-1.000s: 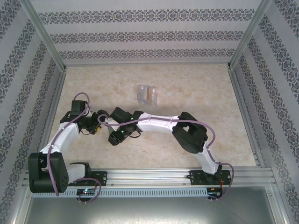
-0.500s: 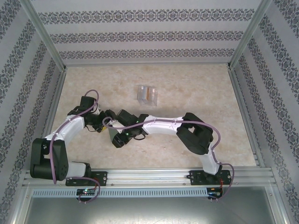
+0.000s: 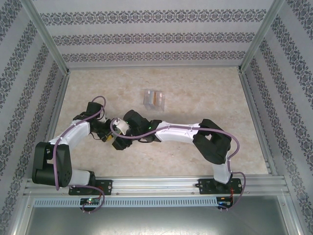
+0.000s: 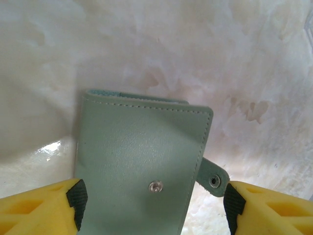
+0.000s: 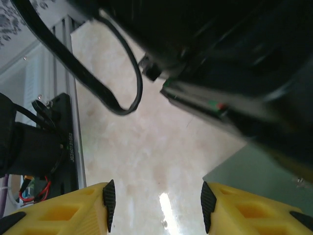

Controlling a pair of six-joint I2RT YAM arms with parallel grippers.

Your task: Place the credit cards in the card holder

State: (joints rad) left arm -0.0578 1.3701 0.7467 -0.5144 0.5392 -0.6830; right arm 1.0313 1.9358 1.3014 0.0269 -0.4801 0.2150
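Observation:
The card holder [image 4: 139, 166] is a sage-green wallet, folded shut on the table, with a snap stud on its face and a snap tab [image 4: 213, 180] sticking out to the right. My left gripper [image 4: 154, 205] is open and straddles it: the left pad [image 4: 76, 199] sits at the wallet's left edge, the right pad [image 4: 234, 208] just beyond the tab. My right gripper [image 5: 155, 208] is open over bare table, with a corner of the wallet [image 5: 254, 174] by its right finger. An orange credit card [image 3: 157, 98] and pale cards stand in the clear stand farther back.
The clear plastic stand [image 3: 153, 100] is at the table's middle back. Both wrists crowd together at the left centre [image 3: 115, 133], the left arm's black body and cable right over my right gripper [image 5: 220, 73]. A metal rail [image 3: 161, 183] runs along the near edge.
The left arm swung in toward the right wrist and lowered over the wallet. The right wrist rose, and the two grippers now overlap in the top view.

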